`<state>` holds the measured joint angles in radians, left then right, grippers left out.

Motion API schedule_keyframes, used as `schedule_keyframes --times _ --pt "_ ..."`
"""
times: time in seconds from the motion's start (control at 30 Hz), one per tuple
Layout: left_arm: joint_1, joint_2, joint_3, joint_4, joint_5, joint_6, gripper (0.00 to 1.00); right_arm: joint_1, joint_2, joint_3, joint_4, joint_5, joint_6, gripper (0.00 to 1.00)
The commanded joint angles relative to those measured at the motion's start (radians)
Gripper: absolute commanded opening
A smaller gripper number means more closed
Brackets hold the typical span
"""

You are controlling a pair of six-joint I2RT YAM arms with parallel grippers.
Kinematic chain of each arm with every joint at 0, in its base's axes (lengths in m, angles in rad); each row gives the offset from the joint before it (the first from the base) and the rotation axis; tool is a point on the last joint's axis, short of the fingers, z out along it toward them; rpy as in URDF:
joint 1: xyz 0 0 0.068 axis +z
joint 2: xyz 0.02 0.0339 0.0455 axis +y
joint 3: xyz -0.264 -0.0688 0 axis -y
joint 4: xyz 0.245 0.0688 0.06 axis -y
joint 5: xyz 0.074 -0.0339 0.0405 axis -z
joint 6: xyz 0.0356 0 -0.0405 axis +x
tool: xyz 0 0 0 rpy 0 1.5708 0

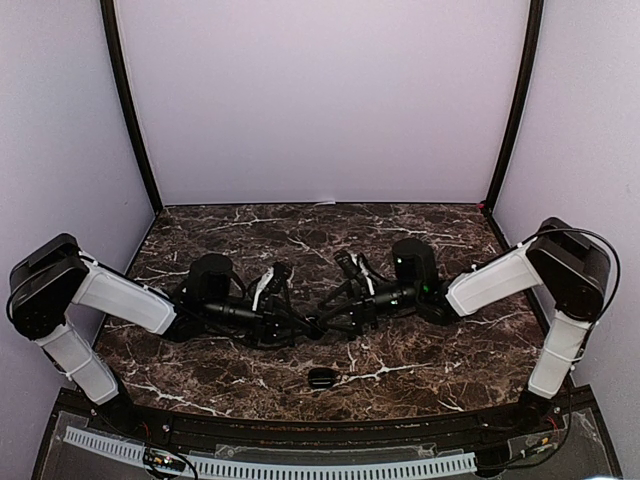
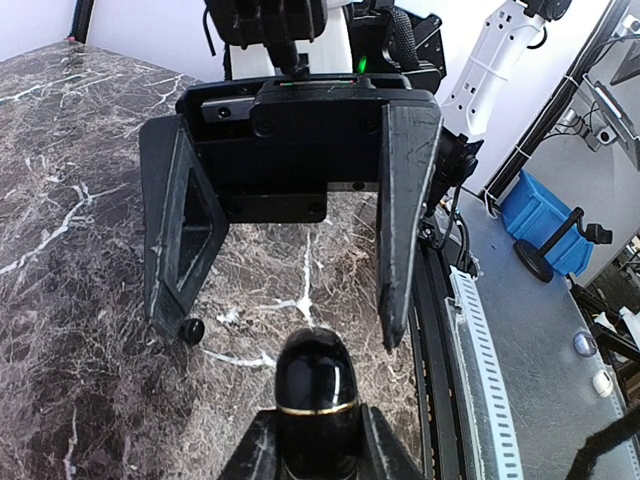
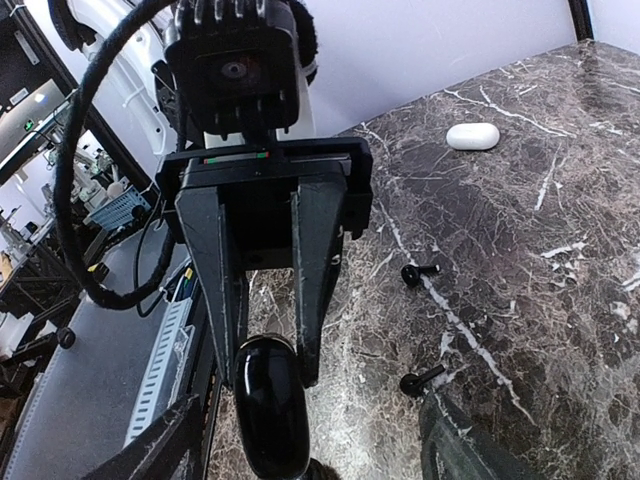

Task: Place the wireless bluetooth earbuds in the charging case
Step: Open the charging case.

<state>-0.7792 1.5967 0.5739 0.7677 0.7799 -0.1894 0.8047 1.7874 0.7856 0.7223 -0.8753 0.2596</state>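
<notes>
My left gripper (image 2: pixel 318 445) is shut on a glossy black charging case (image 2: pixel 315 385) with a thin gold band, its rounded end sticking out past the fingertips. In the right wrist view the same case (image 3: pixel 270 400) points at me between the left arm's fingers. My right gripper (image 3: pixel 310 450) faces it with its jaws wide open on either side of the case's end, not touching it. Two black earbuds (image 3: pixel 418 272) (image 3: pixel 420 380) with short stems lie on the marble to the right. One black earbud (image 2: pixel 190 330) sits by the right gripper's fingertip (image 2: pixel 172 322). In the top view both grippers (image 1: pixel 300 322) (image 1: pixel 335 315) meet mid-table.
A second small black case (image 1: pixel 320 378) lies on the marble near the front edge. A white case (image 3: pixel 472 135) rests farther off on the table. The table's front rail (image 1: pixel 300 462) runs under the arm bases, and purple walls close in three sides.
</notes>
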Motion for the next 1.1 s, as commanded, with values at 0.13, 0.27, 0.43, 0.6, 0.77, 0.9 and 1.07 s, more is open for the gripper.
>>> schedule_keyframes --times 0.13,0.27,0.43,0.6,0.77,0.9,1.07 --pt "-0.011 -0.033 0.035 0.002 0.047 0.008 0.28 0.004 0.027 0.042 -0.061 0.002 -0.046 0.73" --pt "-0.018 -0.049 0.041 -0.002 0.059 -0.004 0.28 -0.008 0.027 0.037 -0.053 0.019 -0.023 0.73" --pt "-0.021 -0.068 0.040 0.026 0.103 -0.051 0.28 -0.109 0.028 -0.050 0.188 -0.033 0.176 0.69" --pt "-0.026 -0.076 0.044 0.018 0.090 -0.061 0.28 -0.148 -0.006 -0.094 0.224 -0.003 0.193 0.68" --pt "-0.026 -0.088 0.053 0.009 0.032 -0.079 0.27 -0.154 -0.060 -0.143 0.289 0.006 0.193 0.70" --pt "-0.026 -0.097 0.035 0.016 -0.029 -0.040 0.27 -0.164 -0.113 -0.172 0.261 0.063 0.158 0.70" --pt "-0.026 -0.153 -0.078 0.150 -0.053 0.000 0.27 -0.211 -0.220 -0.245 0.244 0.245 0.185 0.69"
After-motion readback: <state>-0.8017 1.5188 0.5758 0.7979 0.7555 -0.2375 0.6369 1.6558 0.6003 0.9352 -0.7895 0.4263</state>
